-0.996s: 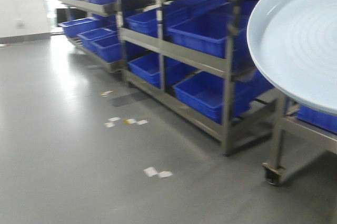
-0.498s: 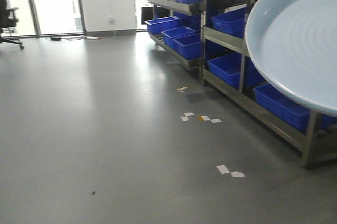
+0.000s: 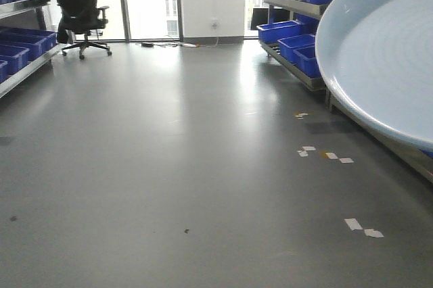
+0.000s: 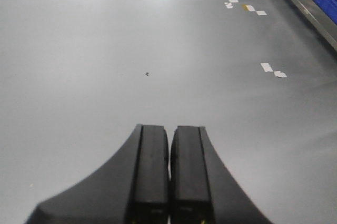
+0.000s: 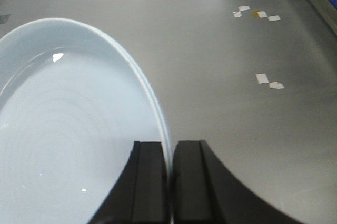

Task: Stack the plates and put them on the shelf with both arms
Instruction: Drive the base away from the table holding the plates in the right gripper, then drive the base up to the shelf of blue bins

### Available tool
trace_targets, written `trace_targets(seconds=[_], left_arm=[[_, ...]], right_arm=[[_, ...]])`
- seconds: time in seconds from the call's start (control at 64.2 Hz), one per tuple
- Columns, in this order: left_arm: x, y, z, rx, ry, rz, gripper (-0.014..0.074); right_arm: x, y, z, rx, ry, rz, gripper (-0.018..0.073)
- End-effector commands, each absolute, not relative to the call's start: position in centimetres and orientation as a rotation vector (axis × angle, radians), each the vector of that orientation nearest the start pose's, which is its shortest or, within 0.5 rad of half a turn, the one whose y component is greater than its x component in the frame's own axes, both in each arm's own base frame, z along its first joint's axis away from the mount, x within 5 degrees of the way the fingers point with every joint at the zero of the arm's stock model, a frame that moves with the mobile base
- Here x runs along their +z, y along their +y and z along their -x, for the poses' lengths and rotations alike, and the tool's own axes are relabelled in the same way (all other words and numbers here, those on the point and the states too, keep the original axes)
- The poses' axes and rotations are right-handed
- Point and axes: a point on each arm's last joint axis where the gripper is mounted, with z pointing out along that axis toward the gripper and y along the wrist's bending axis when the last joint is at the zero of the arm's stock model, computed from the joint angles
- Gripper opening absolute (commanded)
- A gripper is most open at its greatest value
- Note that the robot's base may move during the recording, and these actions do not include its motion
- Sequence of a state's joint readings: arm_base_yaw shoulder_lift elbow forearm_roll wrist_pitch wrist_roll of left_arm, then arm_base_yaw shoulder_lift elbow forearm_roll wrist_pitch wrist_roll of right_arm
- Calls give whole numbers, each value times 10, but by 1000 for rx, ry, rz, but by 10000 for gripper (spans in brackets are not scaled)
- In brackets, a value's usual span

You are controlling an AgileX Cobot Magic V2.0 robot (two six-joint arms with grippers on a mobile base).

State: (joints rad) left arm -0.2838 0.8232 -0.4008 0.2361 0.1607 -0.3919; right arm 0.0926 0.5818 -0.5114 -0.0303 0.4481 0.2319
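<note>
Grey polished floor (image 3: 169,166) ran back to tall windows (image 3: 145,7) at the far end of the room. We held the plate (image 3: 385,51) aloft at the near right of the front view, with its pale hollow face tilted toward the camera and its right edge cut off by the frame. Seen from the right wrist, the right gripper (image 5: 169,148) was clamped narrow on the plate's rim, one finger on each side, and the dish spread to the left of it above the floor. Our left gripper (image 4: 169,132) hung over the floor with its fingers pressed together and nothing between them. Small white paper scraps (image 3: 362,227) lay on the floor at the near right. Beyond the plate, blue bins (image 3: 291,34) sat on a metal rack (image 3: 308,82) along the right side. We saw left-hand bins (image 3: 24,41) lining the far left, and a black office chair (image 3: 80,11) stood by the windows.
</note>
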Motion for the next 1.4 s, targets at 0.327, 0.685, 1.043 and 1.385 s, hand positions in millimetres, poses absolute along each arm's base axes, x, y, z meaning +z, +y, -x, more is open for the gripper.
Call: trace_targets(seconds=[0.327, 0.685, 1.043, 1.385], left_arm=[[268, -44, -159, -277, 1960, -100, 97], [268, -44, -159, -277, 1960, -100, 97], [268, -44, -159, -277, 1960, -100, 97], [268, -44, -159, -277, 1960, -100, 97]], right_arm=[[318, 10, -120, 187, 1872, -112, 15], [318, 10, -120, 187, 1872, -112, 15], [318, 10, -120, 187, 1872, -112, 15], [318, 10, -120, 187, 1872, -112, 15]])
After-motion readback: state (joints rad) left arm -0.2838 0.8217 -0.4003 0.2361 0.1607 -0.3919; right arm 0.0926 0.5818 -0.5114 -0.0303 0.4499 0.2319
